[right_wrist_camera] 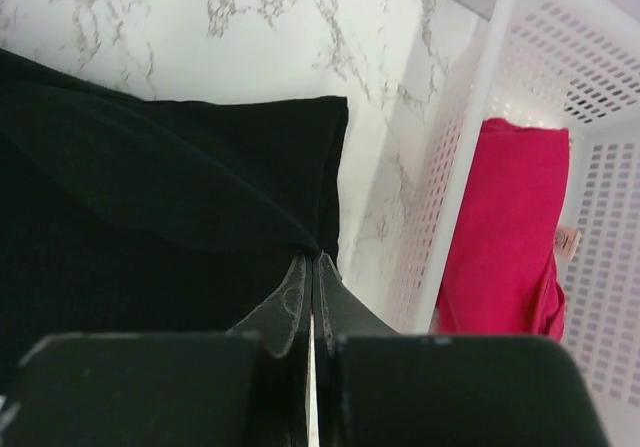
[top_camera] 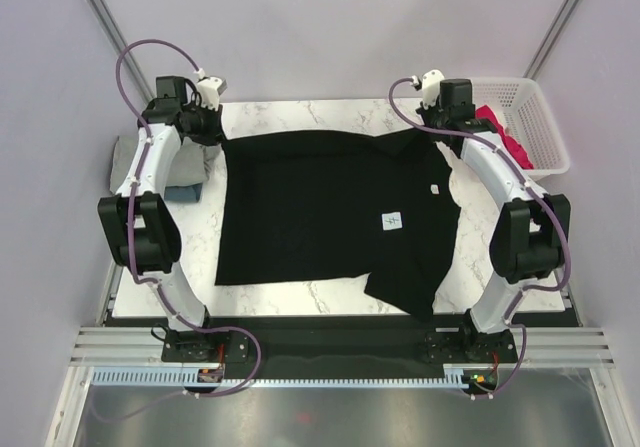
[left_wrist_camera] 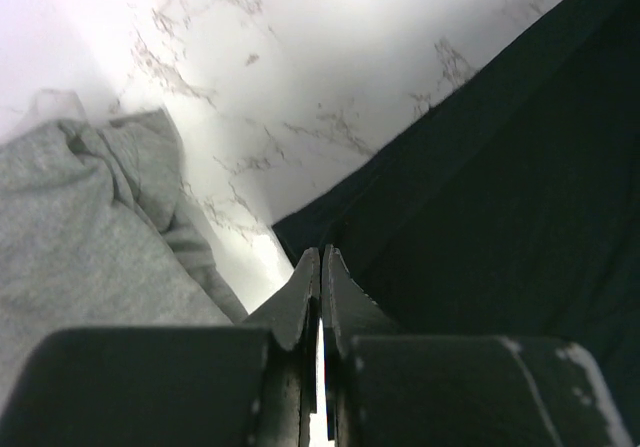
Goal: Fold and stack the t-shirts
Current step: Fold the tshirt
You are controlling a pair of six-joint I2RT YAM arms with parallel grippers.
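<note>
Pinched shut on far corners of the black t-shirt [top_camera: 310, 207] are the left tool [left_wrist_camera: 320, 257] and the right tool [right_wrist_camera: 312, 259]; it is spread over the white marbled desk [top_camera: 300, 112], enclosed by pale panels [top_camera: 330, 27]. A grey t-shirt [left_wrist_camera: 70, 227] is heaped at left, a crimson t-shirt [right_wrist_camera: 510, 227] is held in the basket [right_wrist_camera: 480, 97] at right

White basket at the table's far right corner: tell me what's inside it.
A crimson-pink t-shirt lies bunched inside the white lattice basket, with a small tag showing at its edge. Anything beneath the cloth is covered, so I cannot say whether more lies under it.
</note>
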